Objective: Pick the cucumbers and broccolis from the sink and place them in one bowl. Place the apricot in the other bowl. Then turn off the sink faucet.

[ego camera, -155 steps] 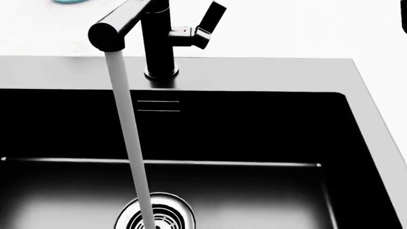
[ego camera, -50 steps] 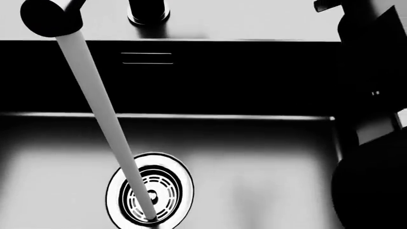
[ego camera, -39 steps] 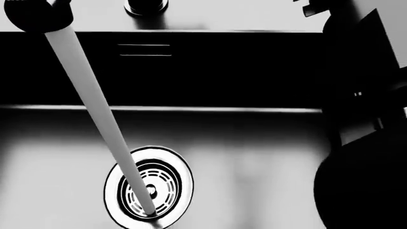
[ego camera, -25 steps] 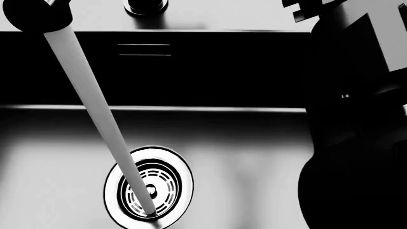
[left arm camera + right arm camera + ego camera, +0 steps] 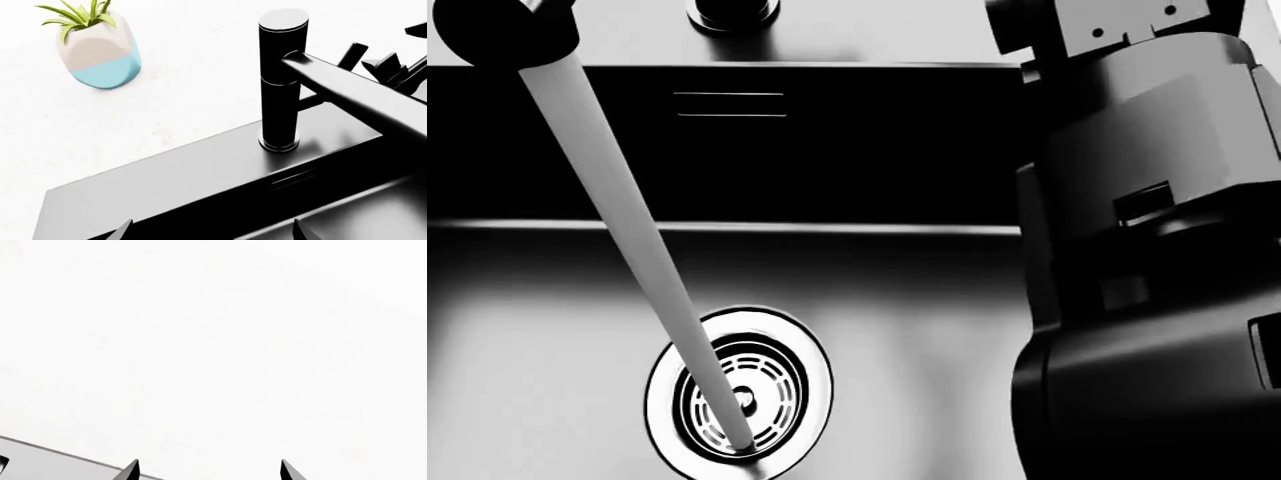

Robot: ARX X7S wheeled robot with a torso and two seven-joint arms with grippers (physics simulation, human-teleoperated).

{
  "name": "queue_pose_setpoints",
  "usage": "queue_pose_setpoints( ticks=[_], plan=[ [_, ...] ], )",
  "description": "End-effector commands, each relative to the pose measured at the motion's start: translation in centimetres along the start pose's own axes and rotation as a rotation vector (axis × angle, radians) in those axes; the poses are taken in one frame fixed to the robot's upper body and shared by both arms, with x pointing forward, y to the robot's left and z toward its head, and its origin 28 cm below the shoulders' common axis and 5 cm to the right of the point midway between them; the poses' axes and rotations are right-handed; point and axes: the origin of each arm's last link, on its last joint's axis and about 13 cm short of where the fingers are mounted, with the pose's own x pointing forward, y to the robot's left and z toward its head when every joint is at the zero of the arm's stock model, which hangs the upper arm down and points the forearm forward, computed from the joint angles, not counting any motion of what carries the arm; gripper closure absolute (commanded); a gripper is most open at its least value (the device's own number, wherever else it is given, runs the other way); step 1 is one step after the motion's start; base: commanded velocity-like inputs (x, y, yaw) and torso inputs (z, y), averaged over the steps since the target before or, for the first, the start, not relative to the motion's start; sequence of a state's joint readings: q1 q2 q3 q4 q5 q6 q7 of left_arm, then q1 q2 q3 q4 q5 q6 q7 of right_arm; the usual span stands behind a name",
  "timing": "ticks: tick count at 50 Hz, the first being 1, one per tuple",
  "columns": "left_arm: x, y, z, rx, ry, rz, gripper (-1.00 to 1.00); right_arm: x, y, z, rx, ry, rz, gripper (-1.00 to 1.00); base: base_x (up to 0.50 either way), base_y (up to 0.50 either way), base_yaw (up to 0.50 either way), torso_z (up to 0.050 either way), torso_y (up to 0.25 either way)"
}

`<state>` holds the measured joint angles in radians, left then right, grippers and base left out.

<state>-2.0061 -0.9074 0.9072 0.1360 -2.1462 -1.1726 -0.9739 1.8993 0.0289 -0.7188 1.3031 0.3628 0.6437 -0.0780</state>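
Note:
The sink (image 5: 868,150) is a black basin with a chrome drain (image 5: 741,393), and what shows of its floor holds nothing. Water (image 5: 627,240) pours from the sink faucet's spout (image 5: 501,30) onto the drain. In the left wrist view the faucet (image 5: 280,85) stands upright on the rim, its lever (image 5: 351,54) behind the spout. My left gripper (image 5: 212,231) is open above the sink's back edge. My right gripper (image 5: 208,470) is open over white counter, holding nothing. The cucumbers, broccolis, apricot and both bowls are out of view.
My right arm (image 5: 1148,250) fills the right side of the head view, over the sink's right part. A potted plant (image 5: 99,50) in a white and blue pot stands on the white counter (image 5: 187,65) behind the sink.
The head view has tilted down onto the basin. My right arm has swung in from the right and covers more of the sink. Water keeps running.

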Motion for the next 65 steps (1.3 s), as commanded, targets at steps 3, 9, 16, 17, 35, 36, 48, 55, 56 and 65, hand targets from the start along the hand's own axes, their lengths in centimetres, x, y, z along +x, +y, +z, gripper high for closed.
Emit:
queue_pose_setpoints(
  ticks=[3, 9, 16, 17, 35, 36, 48, 55, 56, 65],
  plan=[
    [0.0, -0.2, 0.3, -0.009, -0.025, -0.038, -1.0, 0.5, 1.6, -0.6, 0.011, 0.001, 0.061, -1.0, 0.0, 0.0, 0.0, 0.0, 0.0],
    [0.0, -0.3, 0.3, -0.011, -0.024, -0.038, -1.0, 0.2, 1.8, 0.2, 0.005, -0.028, 0.085, -1.0, 0.0, 0.0, 0.0, 0.0, 0.0],
    [-0.2, -0.2, 0.2, -0.013, -0.023, -0.036, -1.0, 0.2, 2.2, 0.5, 0.003, -0.046, 0.106, -1.0, 0.0, 0.0, 0.0, 0.0, 0.0],
    [-0.2, -0.2, 0.2, -0.012, -0.024, -0.036, -1.0, 0.2, 2.3, 0.5, 0.004, -0.048, 0.107, -1.0, 0.0, 0.0, 0.0, 0.0, 0.0],
    [-0.2, -0.1, 0.1, -0.017, -0.025, -0.036, -1.0, -0.2, 3.1, 1.7, 0.002, -0.091, 0.153, -1.0, 0.0, 0.0, 0.0, 0.0, 0.0],
    [-0.2, -0.1, 0.1, -0.017, -0.025, -0.036, -1.0, -0.2, 3.2, 1.7, 0.002, -0.095, 0.154, -1.0, 0.0, 0.0, 0.0, 0.0, 0.0],
    [-0.3, -0.1, 0.0, -0.021, -0.025, -0.037, -1.0, -0.4, 3.8, 2.1, -0.004, -0.117, 0.192, -1.0, 0.0, 0.0, 0.0, 0.0, 0.0],
    [-0.3, -0.1, -0.1, -0.024, -0.024, -0.038, -1.0, -0.6, 4.3, 2.5, -0.01, -0.123, 0.221, -1.0, 0.0, 0.0, 0.0, 0.0, 0.0],
    [-0.3, -0.1, -0.1, -0.024, -0.024, -0.037, -1.0, -0.6, 4.4, 2.5, -0.012, -0.124, 0.224, -1.0, 0.0, 0.0, 0.0, 0.0, 0.0],
    [-0.3, -0.1, 0.0, -0.024, -0.024, -0.04, -1.0, -0.8, 4.8, 2.7, -0.02, -0.128, 0.247, -1.0, 0.0, 0.0, 0.0, 0.0, 0.0]
  ],
)
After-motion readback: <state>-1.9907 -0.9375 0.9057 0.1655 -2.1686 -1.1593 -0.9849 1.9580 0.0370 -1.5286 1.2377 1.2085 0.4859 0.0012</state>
